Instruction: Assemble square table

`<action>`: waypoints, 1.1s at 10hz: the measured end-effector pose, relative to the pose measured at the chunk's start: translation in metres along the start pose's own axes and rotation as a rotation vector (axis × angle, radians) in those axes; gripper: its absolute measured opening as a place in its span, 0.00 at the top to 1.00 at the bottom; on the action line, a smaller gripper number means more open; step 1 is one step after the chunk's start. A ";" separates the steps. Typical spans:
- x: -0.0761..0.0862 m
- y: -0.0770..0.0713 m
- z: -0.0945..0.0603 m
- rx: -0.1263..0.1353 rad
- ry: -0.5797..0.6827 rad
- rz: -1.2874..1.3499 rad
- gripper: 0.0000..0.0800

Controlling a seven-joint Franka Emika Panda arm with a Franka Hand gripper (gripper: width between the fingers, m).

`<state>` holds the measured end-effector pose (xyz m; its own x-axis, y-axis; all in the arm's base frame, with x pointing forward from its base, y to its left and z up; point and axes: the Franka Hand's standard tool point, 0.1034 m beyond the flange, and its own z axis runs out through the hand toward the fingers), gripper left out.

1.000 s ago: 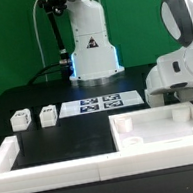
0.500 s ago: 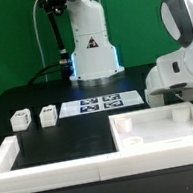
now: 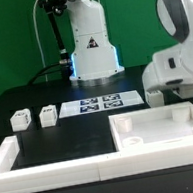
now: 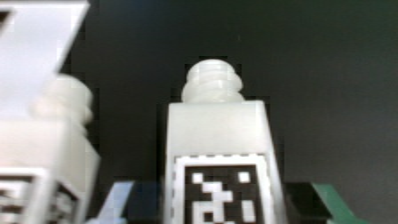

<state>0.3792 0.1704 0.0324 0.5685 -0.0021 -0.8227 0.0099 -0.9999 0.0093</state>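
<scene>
The square tabletop (image 3: 167, 134) lies flat at the front, on the exterior view's right, with raised corner pegs. Two white tagged leg blocks (image 3: 20, 119) (image 3: 48, 114) lie on the black table at that view's left. In the wrist view a third leg (image 4: 221, 140), with a tag and a knobbed screw tip, is between my fingers, and a fourth leg (image 4: 54, 150) lies beside it. My gripper (image 4: 222, 208) is closed on the leg. In the exterior view my arm (image 3: 176, 70) hides the gripper.
The marker board (image 3: 101, 103) lies flat at mid table in front of the robot base (image 3: 91, 55). A long white rail (image 3: 40, 166) borders the black surface along the front and the exterior view's left.
In the exterior view my arm has shifted slightly up and towards that view's left. The tabletop and the two legs at the left have not moved.
</scene>
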 end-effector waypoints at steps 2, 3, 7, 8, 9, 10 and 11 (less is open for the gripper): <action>-0.023 0.007 -0.020 -0.006 -0.032 0.003 0.64; -0.032 0.012 -0.030 -0.007 -0.047 0.009 0.64; -0.023 0.009 -0.034 0.002 0.033 0.006 0.64; -0.020 0.007 -0.038 0.012 0.124 0.006 0.64; -0.023 0.007 -0.039 0.018 0.195 0.007 0.64; -0.030 0.010 -0.049 0.021 0.224 0.004 0.64; -0.033 0.012 -0.067 0.034 0.288 0.006 0.64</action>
<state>0.4159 0.1594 0.0980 0.7785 -0.0088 -0.6276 -0.0190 -0.9998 -0.0095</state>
